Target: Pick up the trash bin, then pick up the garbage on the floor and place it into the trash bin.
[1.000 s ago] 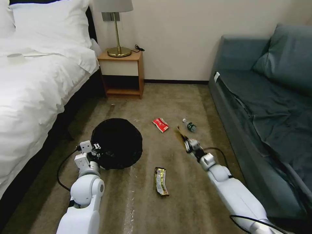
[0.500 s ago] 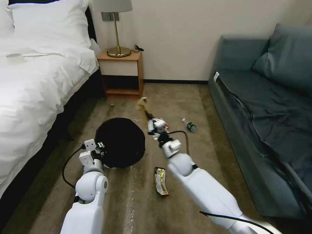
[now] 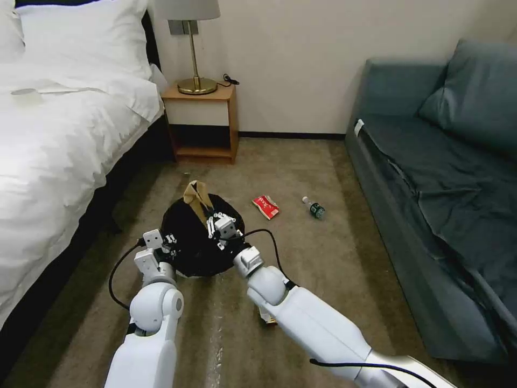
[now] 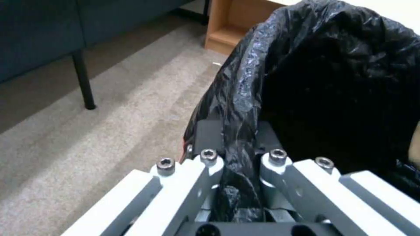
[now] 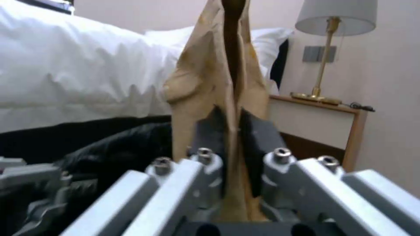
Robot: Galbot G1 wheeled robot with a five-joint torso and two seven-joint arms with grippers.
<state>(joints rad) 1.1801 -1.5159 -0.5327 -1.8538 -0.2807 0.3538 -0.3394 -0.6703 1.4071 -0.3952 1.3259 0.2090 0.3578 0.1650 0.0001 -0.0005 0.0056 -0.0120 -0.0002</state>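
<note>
The trash bin (image 3: 186, 250), lined with a black bag (image 4: 328, 82), is low in front of me. My left gripper (image 3: 171, 241) (image 4: 234, 137) is shut on its near rim, pinching the bag. The right gripper (image 3: 211, 223) (image 5: 232, 127) hovers over the bin's opening, shut on the crumpled brown paper bag (image 3: 196, 198) (image 5: 214, 82), which sticks up past the fingers. On the carpet farther right lie a red snack packet (image 3: 265, 207) and a tiny clear bottle (image 3: 313, 208). The yellow-silver wrapper (image 3: 267, 319) peeks out from under my right arm.
A white bed (image 3: 59, 140) runs along the left. A wooden nightstand (image 3: 203, 121) with a brass lamp (image 3: 194, 54) stands at the back wall. A blue-grey sofa (image 3: 441, 178) lines the right. A pale tape strip (image 3: 215, 334) lies on the carpet between my arms.
My right arm has swung left from near the bottle, carrying the brown paper bag across to above the bin. The left gripper has kept hold of the bin's rim.
</note>
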